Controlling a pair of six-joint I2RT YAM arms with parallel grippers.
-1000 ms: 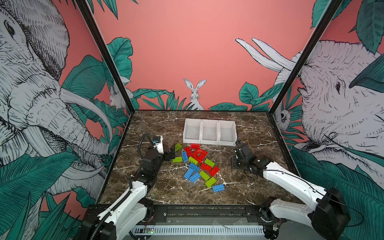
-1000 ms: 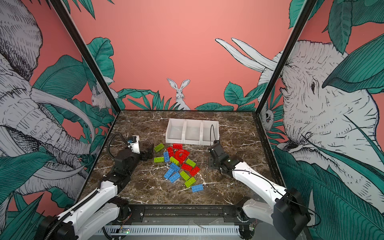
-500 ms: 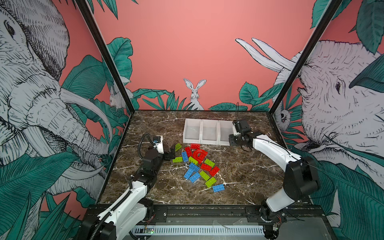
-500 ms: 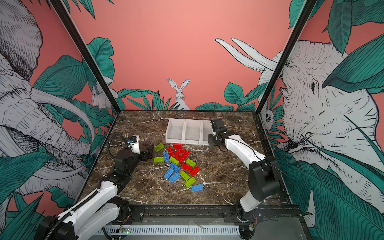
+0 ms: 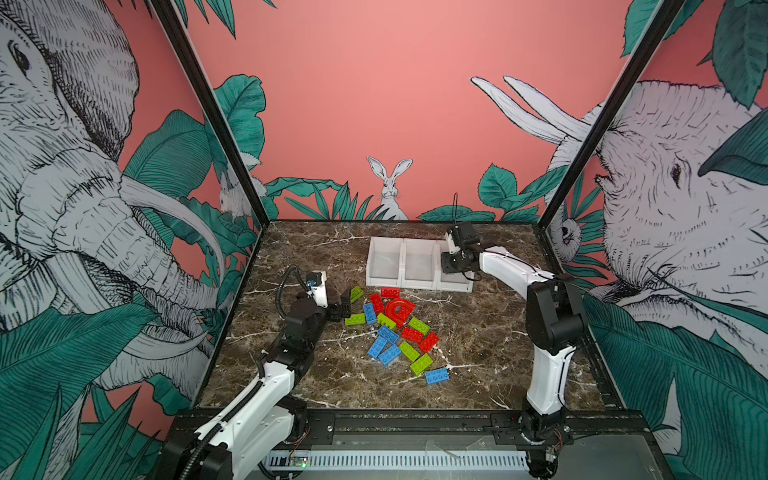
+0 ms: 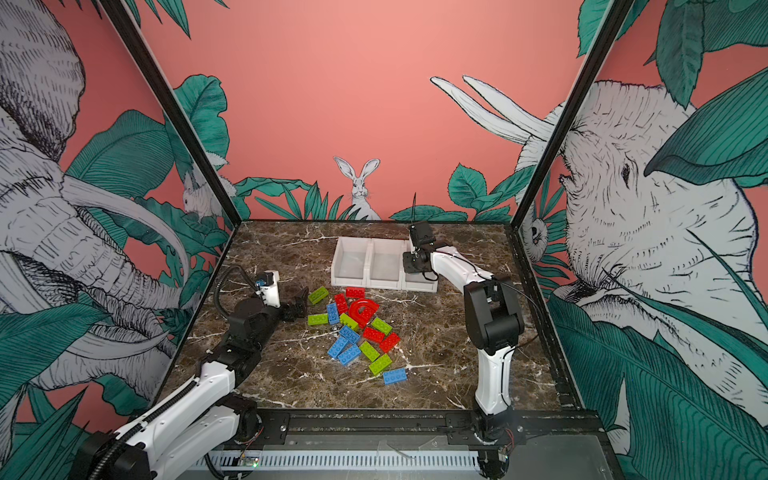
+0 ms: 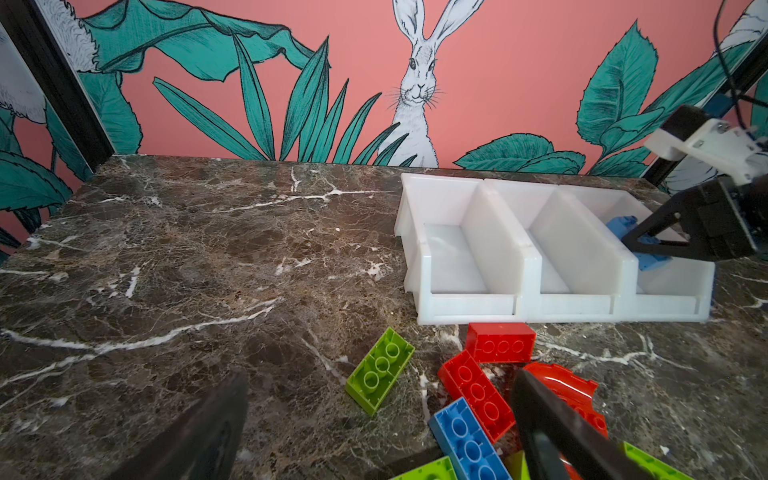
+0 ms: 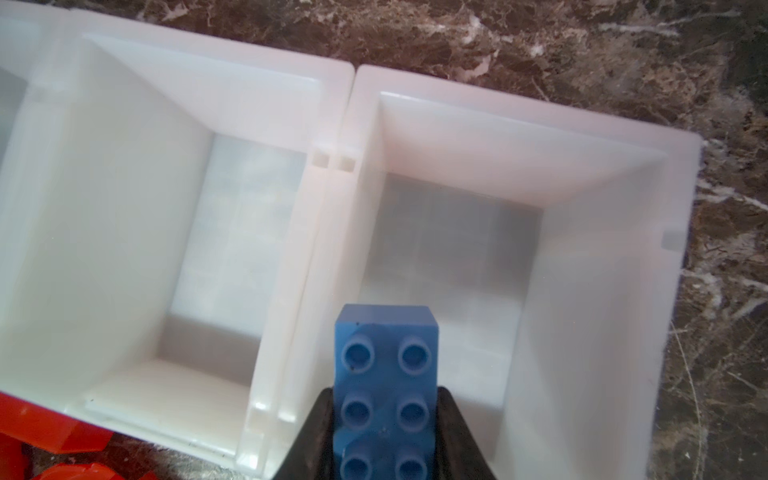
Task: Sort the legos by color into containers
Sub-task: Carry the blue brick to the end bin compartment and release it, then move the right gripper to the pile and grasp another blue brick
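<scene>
Right tool (image 8: 385,415): clenched on a blue brick (image 8: 386,353), studs toward the wrist camera, brick jutting past the fingertips. Directly under it is the end bin (image 8: 540,112) of the containers (image 5: 415,284), close to the wall shared with the middle bin (image 8: 124,58).

Left tool (image 5: 345,306): released, jaws wide, low over the counter (image 5: 478,340). Just ahead of its tips lies a green brick (image 7: 380,370). Beyond are the loose legos (image 5: 395,332) in a heap, with the red arch (image 5: 400,311) among them.

Blue brick (image 8: 386,374) — gripped end beyond right wrist view's edge, unseen behind right gripper (image 5: 451,268) in both top views.
</scene>
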